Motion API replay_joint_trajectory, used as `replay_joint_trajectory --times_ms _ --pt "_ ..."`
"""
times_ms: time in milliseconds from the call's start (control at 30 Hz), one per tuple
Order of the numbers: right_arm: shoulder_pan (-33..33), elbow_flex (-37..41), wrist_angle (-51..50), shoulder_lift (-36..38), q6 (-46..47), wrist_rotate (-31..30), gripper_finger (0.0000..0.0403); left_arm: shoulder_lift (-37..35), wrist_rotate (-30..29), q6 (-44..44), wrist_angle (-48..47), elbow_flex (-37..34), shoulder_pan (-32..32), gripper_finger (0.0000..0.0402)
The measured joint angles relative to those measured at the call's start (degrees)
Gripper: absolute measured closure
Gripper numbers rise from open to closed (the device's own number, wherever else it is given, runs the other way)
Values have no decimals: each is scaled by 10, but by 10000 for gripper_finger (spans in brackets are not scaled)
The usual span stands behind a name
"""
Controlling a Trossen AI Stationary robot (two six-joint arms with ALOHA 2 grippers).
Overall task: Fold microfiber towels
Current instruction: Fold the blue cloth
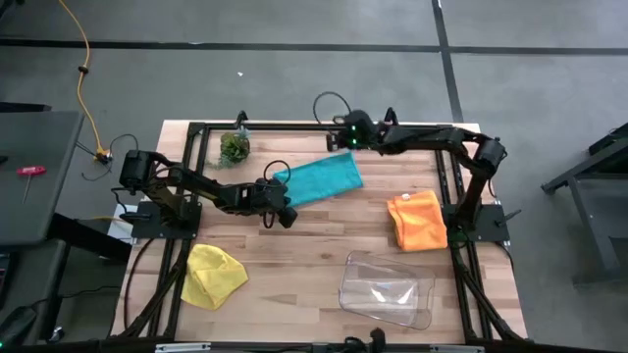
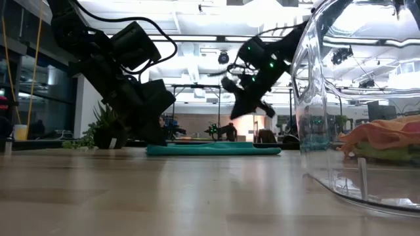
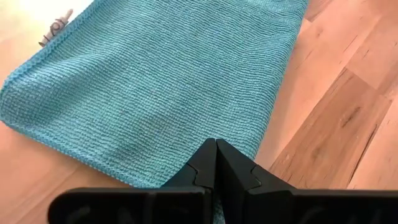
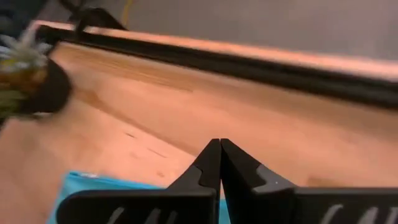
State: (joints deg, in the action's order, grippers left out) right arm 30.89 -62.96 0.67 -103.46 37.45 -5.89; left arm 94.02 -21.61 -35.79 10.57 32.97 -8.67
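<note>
A teal towel (image 1: 321,180) lies flat on the wooden table (image 1: 324,245) as a folded rectangle, near the middle. My left gripper (image 3: 216,152) is shut and sits down at the towel's near-left corner. My right gripper (image 4: 219,152) is shut and hangs in the air over the towel's far edge (image 1: 339,140), touching nothing. An orange towel (image 1: 417,221) lies bunched at the right. A yellow towel (image 1: 211,275) lies crumpled at the near left. My left gripper presses its shut fingertips (image 3: 205,163) down on the teal towel's near-left corner (image 3: 180,163), coming slanting down from the table's left. The fingers hide the corner's tip, so whether any cloth lies between them cannot be told. The towel lies flat on the table.
A clear plastic tray (image 1: 388,289) stands near the front edge, right of centre. A small leafy plant (image 1: 234,147) sits at the far left. A black frame rail (image 1: 294,126) runs along the far edge. Bare wood lies between the yellow towel and the tray.
</note>
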Motion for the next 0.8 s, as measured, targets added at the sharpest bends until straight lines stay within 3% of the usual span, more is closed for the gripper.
replay_joint_trajectory --times_ms 167,367,500,700,800 --pt "5 -76 -121 0 -94 60 403 -10 14 46 -6 0 0 401" --pt "-6 -100 -296 11 -187 47 402 -71 17 106 -33 0 -1 401" --pt "2 -35 -297 42 -176 95 378 -140 13 134 -78 0 -3 401" --pt "14 59 -239 76 -111 135 299 -275 -10 109 -118 0 -2 401" --pt "-2 77 -197 64 -78 120 307 -321 -42 91 -94 0 -1 401"
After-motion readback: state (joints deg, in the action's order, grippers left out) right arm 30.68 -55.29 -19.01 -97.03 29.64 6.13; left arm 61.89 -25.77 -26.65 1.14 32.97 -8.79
